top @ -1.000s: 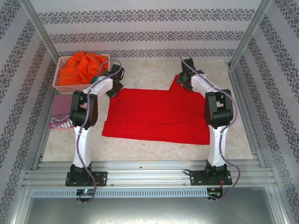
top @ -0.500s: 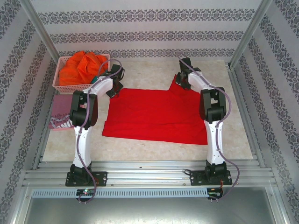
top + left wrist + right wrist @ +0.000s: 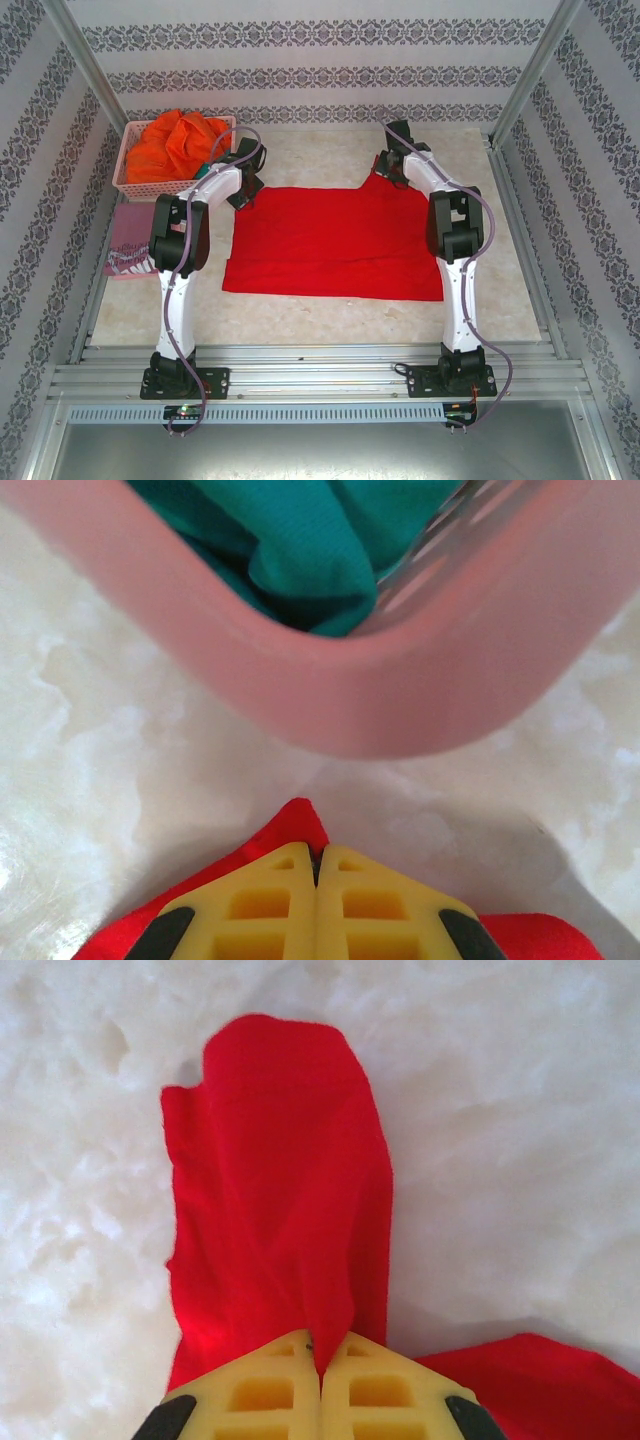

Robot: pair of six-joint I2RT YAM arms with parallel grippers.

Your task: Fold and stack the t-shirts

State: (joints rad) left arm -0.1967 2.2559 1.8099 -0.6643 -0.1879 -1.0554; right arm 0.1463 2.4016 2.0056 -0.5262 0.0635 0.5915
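**Soft red shirt, pinched at its two far corners**

At the left edge of the table point(image 3: 330, 325) lies a folded maroon t-shirt point(image 3: 128, 245). Just behind it, in the far left corner, sits the pink basket point(image 3: 122, 185). Orange t-shirts point(image 3: 175, 140) are heaped in it, and the left wrist view shows some teal cloth point(image 3: 300, 550) inside too.

The left gripper point(image 3: 243, 192) is just beside the basket, down at the far left corner of the red t-shirt point(image 3: 330, 245). Its yellow jaws are pressed tight together point(image 3: 318, 855). A bit of red cloth pokes out past the tips, so it looks like it has the shirt's corner pinched.

The red t-shirt lies spread out flat in the middle of the table.

The right gripper point(image 3: 392, 165) is at the shirt's far right corner. Its jaws are tight together as well point(image 3: 320, 1342), and the red sleeve point(image 3: 275, 1160) bunches up and runs right into them.

This shirt is light, thin and floppy. It will sag and drag wherever nothing holds it up. It cannot break, but it can slide out of a small pinch, and it wrinkles fast. The best places to hold it are two corners or shoulders on the same edge, one in each gripper. Then both should move together so the cloth folds over flat.
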